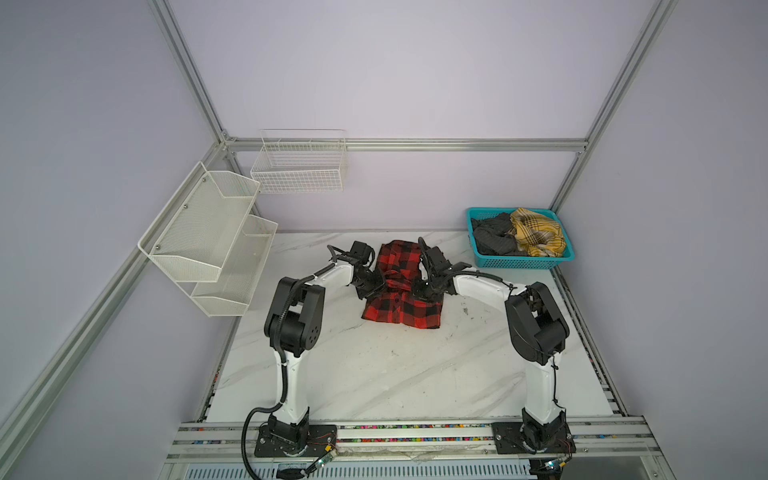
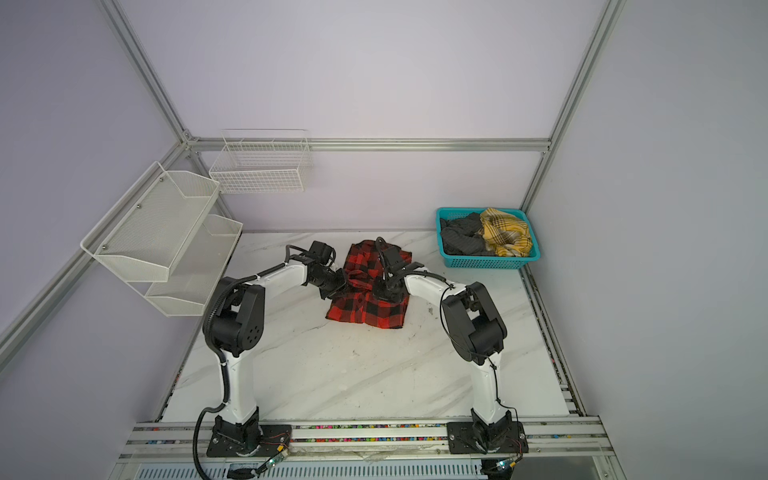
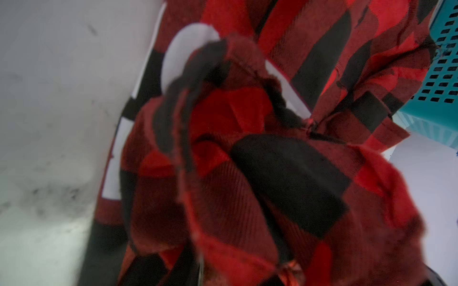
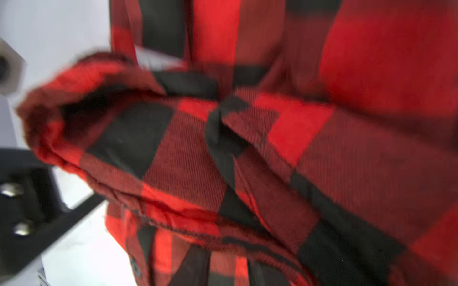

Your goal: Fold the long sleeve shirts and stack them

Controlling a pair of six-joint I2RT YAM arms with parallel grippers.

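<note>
Ideally, left gripper [image 1: 369,287] and right gripper [image 1: 424,291] should flatten the bunched red-and-black checked flannel shirt [image 1: 401,309] evenly; cloth hides the left one's jaws, so its state cannot be told, but the right one is part open.

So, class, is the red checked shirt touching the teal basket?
Apart. In both top views a strip of bare white table lies between the shirt and the basket's near wall.

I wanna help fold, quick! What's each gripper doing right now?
Left gripper: at bunched cloth of the flannel shirt; open or closed cannot be told, as cloth hides its jaws.
Right gripper: opening.
</note>
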